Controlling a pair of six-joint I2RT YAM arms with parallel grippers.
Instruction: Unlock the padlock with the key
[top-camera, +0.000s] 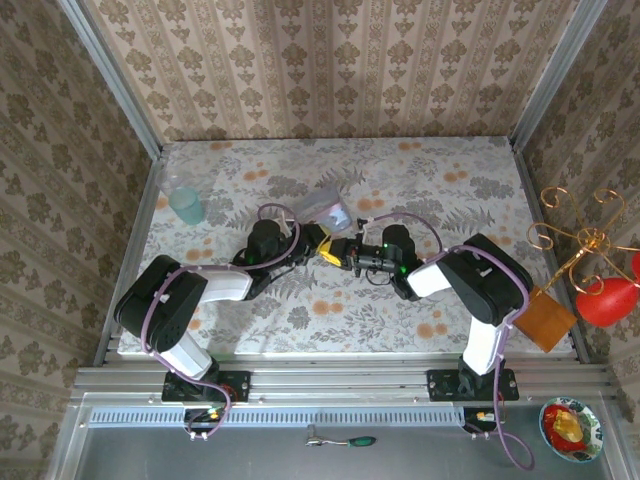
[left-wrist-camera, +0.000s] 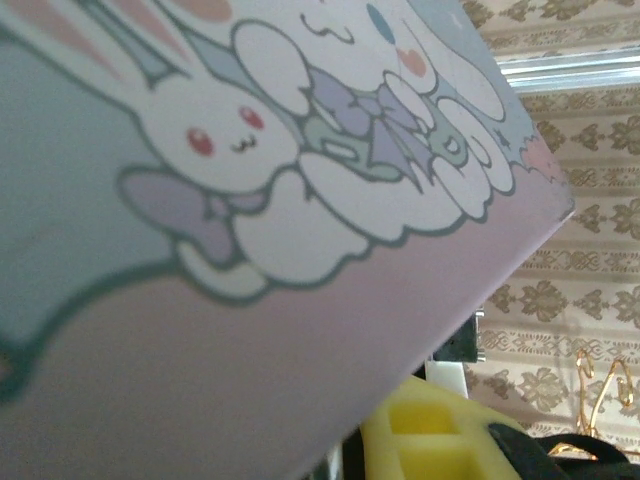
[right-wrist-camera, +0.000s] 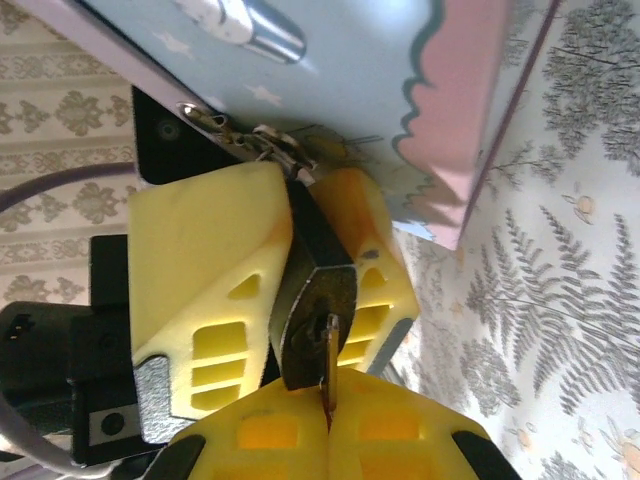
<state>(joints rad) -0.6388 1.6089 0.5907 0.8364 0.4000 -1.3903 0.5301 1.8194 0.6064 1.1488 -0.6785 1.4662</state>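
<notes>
The small black padlock (right-wrist-camera: 318, 322) sits between the yellow fingers (right-wrist-camera: 205, 285) of my left gripper (top-camera: 324, 246), which is shut on it, keyhole face toward the right wrist camera. My right gripper (right-wrist-camera: 328, 400) is shut on the brass key (right-wrist-camera: 329, 362), whose tip is at the keyhole. How deep the key sits I cannot tell. The padlock's top end meets metal rings (right-wrist-camera: 285, 148) on a blue and pink bag (right-wrist-camera: 380, 70). In the left wrist view the bag's bunny print (left-wrist-camera: 230, 150) hides the jaws, and one yellow finger (left-wrist-camera: 440, 440) shows below it. Both grippers meet mid-table, beside the bag (top-camera: 331, 210).
A teal cup (top-camera: 185, 205) stands at the table's back left. Off the right edge are a gold wire stand (top-camera: 585, 240), a red object (top-camera: 608, 300) and a brown block (top-camera: 546, 318). Patterned walls close in the back and sides.
</notes>
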